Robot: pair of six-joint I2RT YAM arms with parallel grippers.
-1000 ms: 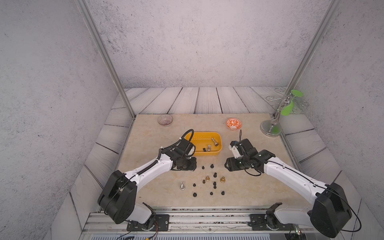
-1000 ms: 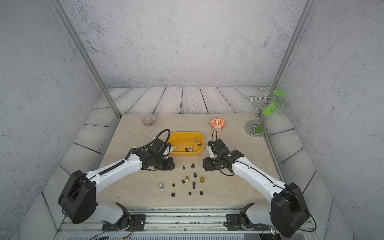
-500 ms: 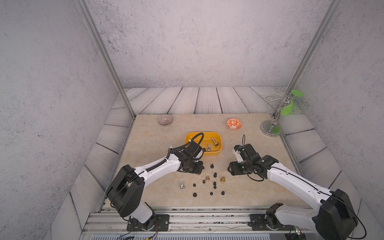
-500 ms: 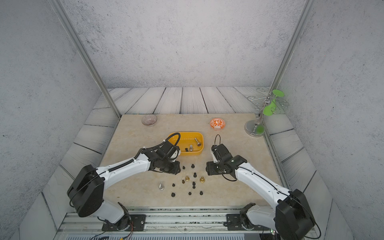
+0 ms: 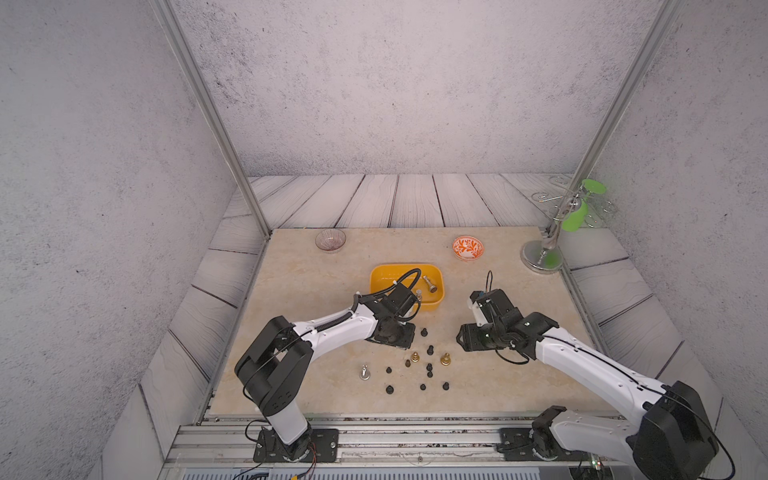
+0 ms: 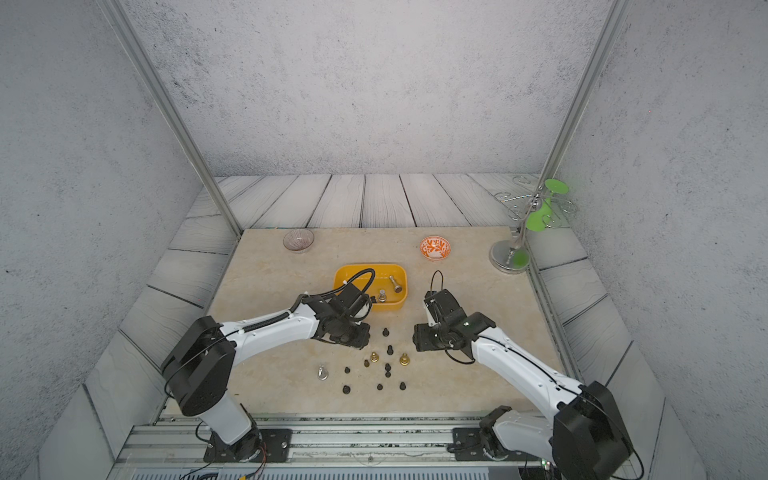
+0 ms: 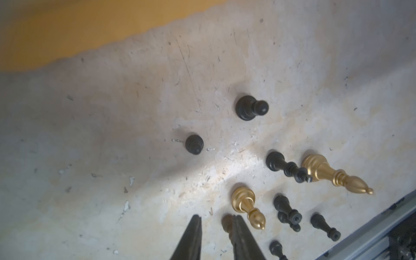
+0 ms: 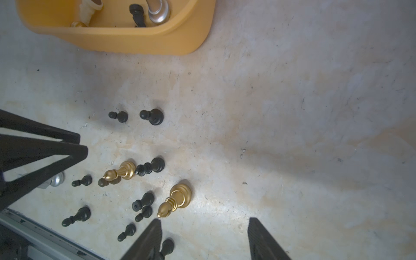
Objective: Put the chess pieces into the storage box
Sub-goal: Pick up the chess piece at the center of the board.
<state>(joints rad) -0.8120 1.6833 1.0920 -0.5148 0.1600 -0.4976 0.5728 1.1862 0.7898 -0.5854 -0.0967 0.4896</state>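
A: While both arms hang low over the table (image 5: 311, 291), where do we mark the storage box (image 5: 384, 276)?
B: Mid-table, on the far side of the loose pieces. We see a lying silver piece (image 6: 396, 284) in it. The right wrist view adds a black one (image 8: 137, 13) and a cream one (image 8: 90, 9) inside.
A: Rest of the chess pieces (image 5: 430, 350)?
B: Scattered on the table just in front of the box, between the two arms. Mostly black, plus two bright gold pieces (image 5: 445, 358) and a standing silver piece (image 5: 364, 372) towards the left arm.
A: State of the left gripper (image 7: 215, 225)?
B: We call it narrow: slim gap, bare table showing through, nothing pinched. A dull gold piece (image 7: 227, 221) sits just behind one finger; touching or not, we cannot tell.
A: And the right gripper (image 8: 205, 221)?
B: Spread wide, empty, at the cluster's right edge. A small black piece (image 8: 167, 245) stands right beside one finger (image 8: 148, 240).
A: Background?
B: Glass bowl (image 5: 330, 240) and orange-patterned bowl (image 5: 468, 248) at the far edge, well apart from the box.
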